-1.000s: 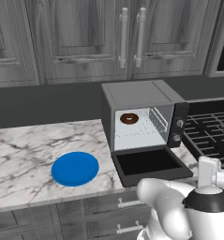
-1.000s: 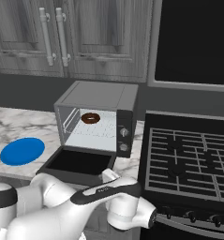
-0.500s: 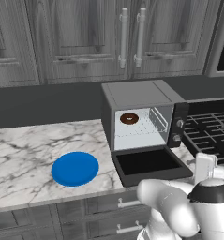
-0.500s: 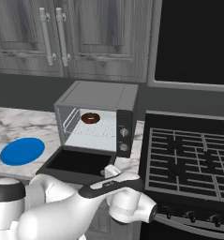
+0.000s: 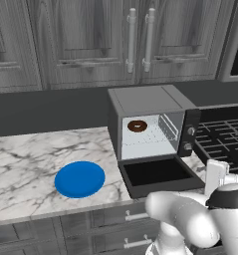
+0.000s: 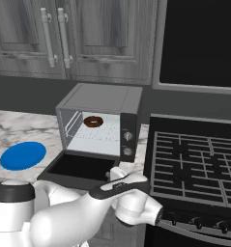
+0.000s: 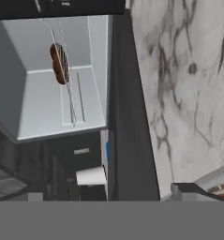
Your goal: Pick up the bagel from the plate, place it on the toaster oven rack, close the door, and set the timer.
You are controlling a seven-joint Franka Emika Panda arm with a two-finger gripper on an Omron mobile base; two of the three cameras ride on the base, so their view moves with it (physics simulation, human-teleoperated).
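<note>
Left base view: the bagel (image 5: 137, 126) lies on the rack (image 5: 145, 141) inside the toaster oven (image 5: 151, 132), toward the back left of the cavity. The door (image 5: 158, 175) hangs open, flat in front of the oven. The blue plate (image 5: 80, 179) sits bare on the marble table (image 5: 26, 164), left of the oven and apart from it. The end effector (image 5: 216, 175) shows as a white block at the lower right, just right of the door's front corner, beside the stove (image 5: 222, 139).

Right base view: the bagel (image 6: 93, 121) rests on the rack (image 6: 105, 136); the door (image 6: 80, 167) lies down and open. The plate (image 6: 22, 155) is left of the oven (image 6: 101, 123). The end effector (image 6: 118, 174) sits at the door's right front corner, in front of the oven's knobs (image 6: 127, 144).

Hand view: rolled sideways, it shows the bagel (image 7: 58, 63) on the rack (image 7: 69, 89) and the table (image 7: 179, 89). The fingers stand wide apart, gripping nothing.
</note>
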